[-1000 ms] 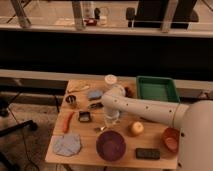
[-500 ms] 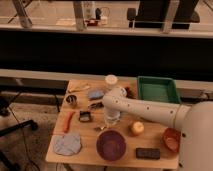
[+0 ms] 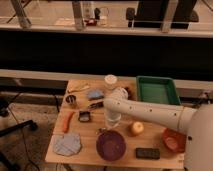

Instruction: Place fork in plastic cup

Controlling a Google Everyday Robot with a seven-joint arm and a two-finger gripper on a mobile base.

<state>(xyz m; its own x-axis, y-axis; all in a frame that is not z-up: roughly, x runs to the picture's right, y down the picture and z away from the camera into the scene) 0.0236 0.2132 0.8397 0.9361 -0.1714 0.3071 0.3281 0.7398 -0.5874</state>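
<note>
Since the earlier frame, the gripper (image 3: pixel 112 118) has shifted slightly at mid-tabletop (image 3: pixel 87 150), just behind the purple bowl (image 3: pixel 111 145), jaws fully closed, probably around the fork; neither fork nor plastic cup is clearly visible.

A green tray (image 3: pixel 155 90) sat at the far right of the wooden bench (image 3: pixel 87 148), with a white lidded jar (image 3: pixel 110 80) beside it. Nearer the front lay a purple bowl (image 3: pixel 111 145), a yellow apple (image 3: pixel 136 128), an orange carrot (image 3: pixel 67 121) and a grey-blue cloth (image 3: pixel 67 144).
</note>
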